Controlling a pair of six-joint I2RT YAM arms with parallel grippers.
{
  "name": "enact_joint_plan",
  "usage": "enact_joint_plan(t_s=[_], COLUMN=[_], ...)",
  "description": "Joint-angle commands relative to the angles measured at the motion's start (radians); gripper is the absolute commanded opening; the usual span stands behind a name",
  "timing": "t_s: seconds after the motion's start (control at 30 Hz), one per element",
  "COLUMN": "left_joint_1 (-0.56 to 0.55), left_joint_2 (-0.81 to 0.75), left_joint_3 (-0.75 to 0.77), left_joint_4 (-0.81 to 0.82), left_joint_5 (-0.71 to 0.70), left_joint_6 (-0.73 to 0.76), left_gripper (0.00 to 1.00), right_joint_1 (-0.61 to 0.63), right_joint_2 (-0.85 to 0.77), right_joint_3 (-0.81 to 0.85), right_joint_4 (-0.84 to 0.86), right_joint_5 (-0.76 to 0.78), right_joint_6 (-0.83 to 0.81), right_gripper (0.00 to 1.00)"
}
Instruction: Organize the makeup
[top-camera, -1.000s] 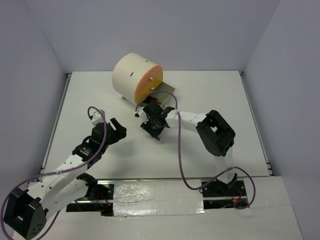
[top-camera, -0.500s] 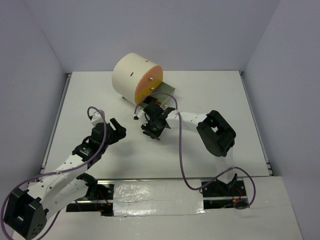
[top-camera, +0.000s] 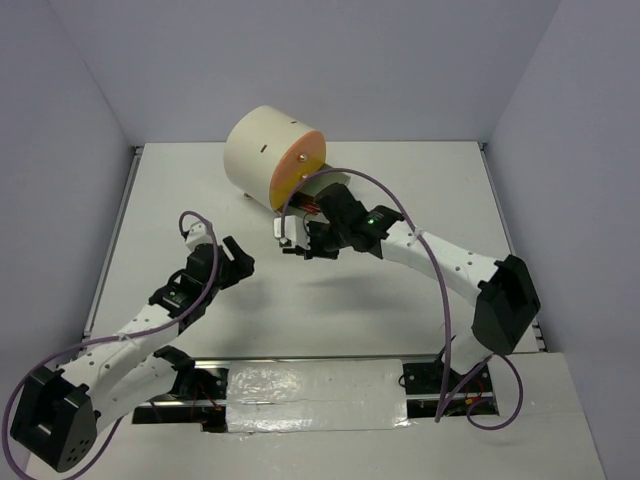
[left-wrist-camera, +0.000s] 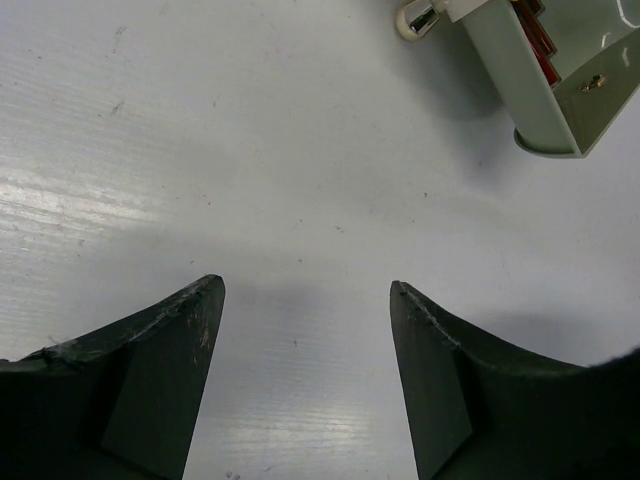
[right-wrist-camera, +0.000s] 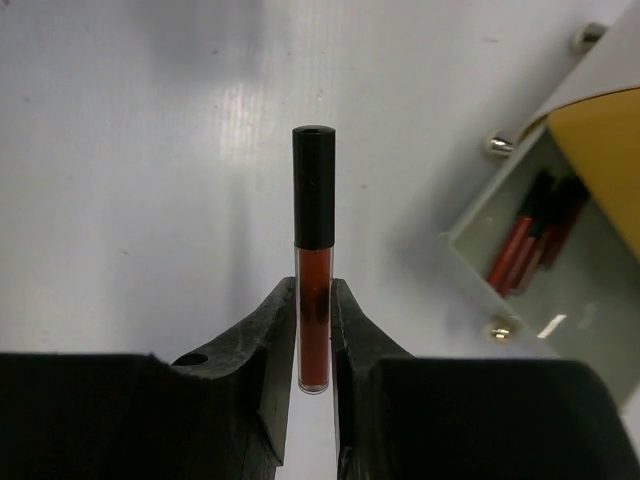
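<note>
**Red tube pinched low, drawer open beside it**

The two black fingers (right-wrist-camera: 268, 335) of the right gripper (right-wrist-camera: 313, 292) were clamped on the lower end of a slim clear tube of dark red colour with a black cap (right-wrist-camera: 313, 190). Most of the tube stuck out ahead of them, lifted above the white table (right-wrist-camera: 130, 150).

Just to one side lay the pale grey-green open drawer (right-wrist-camera: 590, 290) of the cream cylindrical chest with an orange-yellow front (top-camera: 258, 150). A few red-and-black sticks (right-wrist-camera: 528, 240) already rested along its floor.

With so much length hanging beyond the pinch, the tube could probably swivel in the grip, so a slow swing seemed wise. It would go best turned to lie the same way as those sticks. The cap end should pass over the drawer wall and clear of the small silvery knob (right-wrist-camera: 497, 145) (an easy thing to clip), and the tube should be released only once it was low inside.

The left gripper (left-wrist-camera: 305, 290) hung over bare table with its fingers (left-wrist-camera: 165, 370) wide apart and nothing between them. It looked best kept clear of the drawer.
</note>
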Motion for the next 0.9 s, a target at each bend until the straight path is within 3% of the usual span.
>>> enact_joint_plan(t_s=[0.0,0.23,0.63,0.77,0.87], left_joint_1=[0.007,0.008,0.01,0.01,0.01], left_joint_2=[0.013,0.042,0.016,0.006,0.0], left_joint_3=[0.02,0.034,0.045,0.046,0.045], left_joint_4=[0.05,0.061,0.021,0.009,0.01], left_joint_5=[0.018,0.04,0.035,0.034,0.034], left_joint_6=[0.009,0.012,0.022,0.03,0.032], left_gripper=[0.79,0.79,0.79,0.79,0.79], right_joint_1=[-0.052,-0.135,-0.165,-0.173,-0.179], right_joint_2=[-0.031,0.093,0.391,0.434,0.429], right_joint_3=[0.016,0.138,0.384,0.43,0.42], right_joint_4=[-0.024,0.053,0.093,0.074,0.091], right_joint_5=[0.017,0.12,0.214,0.22,0.22], right_joint_6=[-0.259,-0.537,-0.619,-0.616,-0.61], right_gripper=[0.1,0.06,0.11,0.24,0.45])
